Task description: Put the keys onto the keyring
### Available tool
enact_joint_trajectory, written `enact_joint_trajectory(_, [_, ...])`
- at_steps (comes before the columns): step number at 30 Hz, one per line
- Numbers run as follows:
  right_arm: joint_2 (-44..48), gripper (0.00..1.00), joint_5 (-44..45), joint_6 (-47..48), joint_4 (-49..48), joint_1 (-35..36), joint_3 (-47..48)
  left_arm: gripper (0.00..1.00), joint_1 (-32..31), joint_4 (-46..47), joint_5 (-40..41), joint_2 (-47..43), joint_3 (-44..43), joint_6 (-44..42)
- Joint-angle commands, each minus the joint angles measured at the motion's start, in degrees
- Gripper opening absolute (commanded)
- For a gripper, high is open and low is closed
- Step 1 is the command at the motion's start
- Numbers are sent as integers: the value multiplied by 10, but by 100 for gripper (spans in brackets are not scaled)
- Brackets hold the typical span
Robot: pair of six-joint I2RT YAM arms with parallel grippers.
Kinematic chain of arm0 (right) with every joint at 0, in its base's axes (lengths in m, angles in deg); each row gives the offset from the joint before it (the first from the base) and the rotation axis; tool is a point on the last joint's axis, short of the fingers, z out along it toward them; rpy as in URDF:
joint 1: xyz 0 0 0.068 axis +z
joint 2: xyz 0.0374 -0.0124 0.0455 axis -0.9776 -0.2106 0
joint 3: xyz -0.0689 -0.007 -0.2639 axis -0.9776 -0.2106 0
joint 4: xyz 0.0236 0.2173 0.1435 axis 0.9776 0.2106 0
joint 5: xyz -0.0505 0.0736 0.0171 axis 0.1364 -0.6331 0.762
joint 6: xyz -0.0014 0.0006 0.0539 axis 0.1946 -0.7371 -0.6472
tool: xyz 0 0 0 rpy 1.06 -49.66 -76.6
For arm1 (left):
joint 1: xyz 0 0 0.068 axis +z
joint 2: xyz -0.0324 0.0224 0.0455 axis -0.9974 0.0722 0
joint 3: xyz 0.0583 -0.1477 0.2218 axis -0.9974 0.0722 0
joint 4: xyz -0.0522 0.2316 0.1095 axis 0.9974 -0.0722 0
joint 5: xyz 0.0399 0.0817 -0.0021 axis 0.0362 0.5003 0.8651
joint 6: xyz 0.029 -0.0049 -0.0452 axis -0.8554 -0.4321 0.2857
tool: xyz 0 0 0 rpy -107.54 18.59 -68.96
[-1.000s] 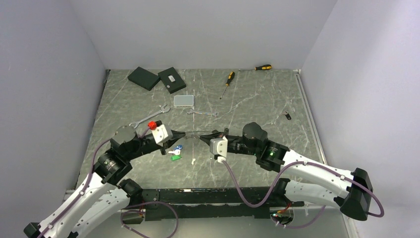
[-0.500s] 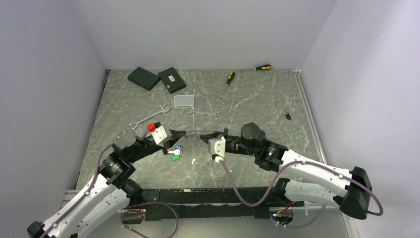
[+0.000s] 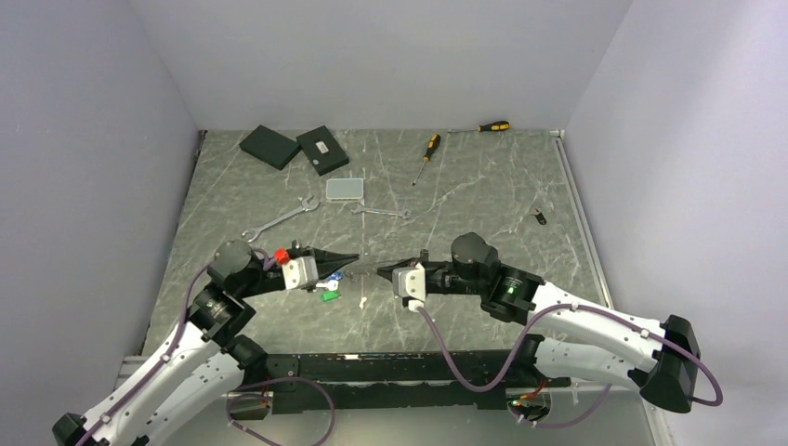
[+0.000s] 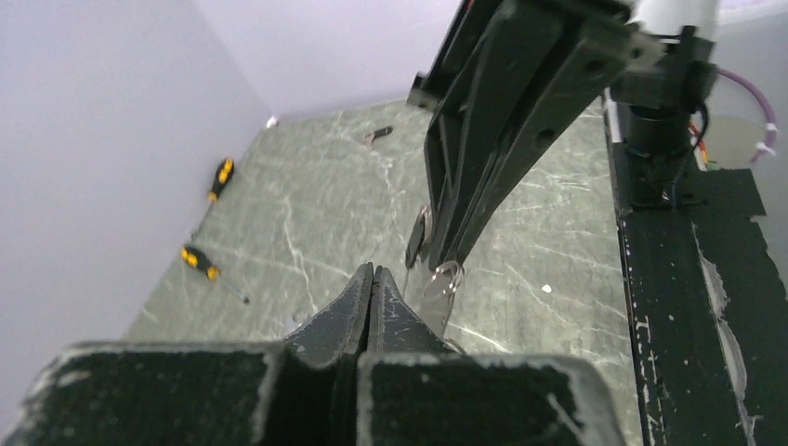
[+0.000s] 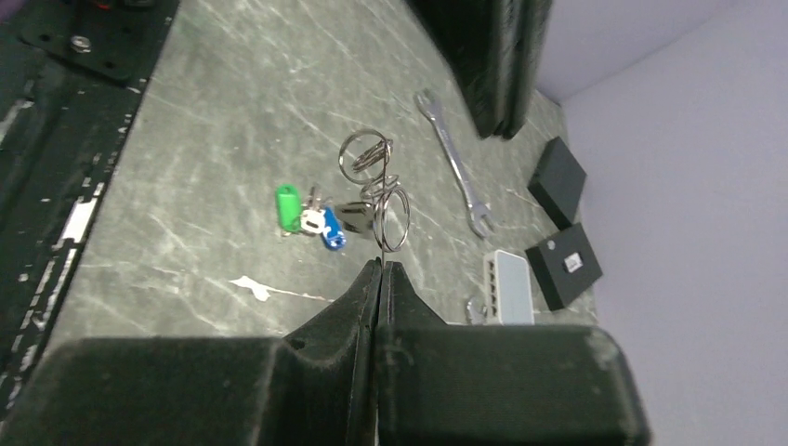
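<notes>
Two end effectors meet almost tip to tip over the middle of the grey marbled tabletop (image 3: 483, 195). The left end effector (image 3: 356, 255) is closed, its fingers pressed flat together. From its own wrist camera I cannot tell whether anything is caught between them. The right end effector (image 3: 379, 269) is closed as well, and in its wrist view the thin wire of the keyring (image 5: 391, 216) rises straight out of its pinched tip and curls into silvery loops.

Just beside those loops sit the keys (image 5: 312, 221) in a small bunch, one with a green tag (image 5: 288, 205) and one with a blue head (image 5: 332, 239). From above, the bunch lies close under the left end effector. Whether any key is threaded on the wire I cannot tell.

Farther back lie a long spanner (image 3: 279, 220), a smaller spanner (image 3: 381, 213) and a clear plastic box (image 3: 345, 189). Two black boxes (image 3: 269, 147) sit near the back left corner, and two yellow-and-black screwdrivers (image 3: 427, 149) lie by the back wall. A small dark key (image 3: 538, 216) lies well apart at the right edge.
</notes>
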Motion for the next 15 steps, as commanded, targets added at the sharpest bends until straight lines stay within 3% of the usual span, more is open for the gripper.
enact_joint_trajectory(1, [24,0,-43,-9,4,5,15,0,1,-75,-115,-1,-65,-130])
enact_joint_trajectory(6, [37,0,-42,-11,5,5,14,0,1,-160,-116,31,-109,-194])
enact_joint_trajectory(11, [47,0,-37,-12,4,5,8,0,1,-146,-85,23,-107,-184])
enact_joint_trajectory(15, [49,0,-41,-9,4,6,7,33,1,-181,-101,22,-117,-209])
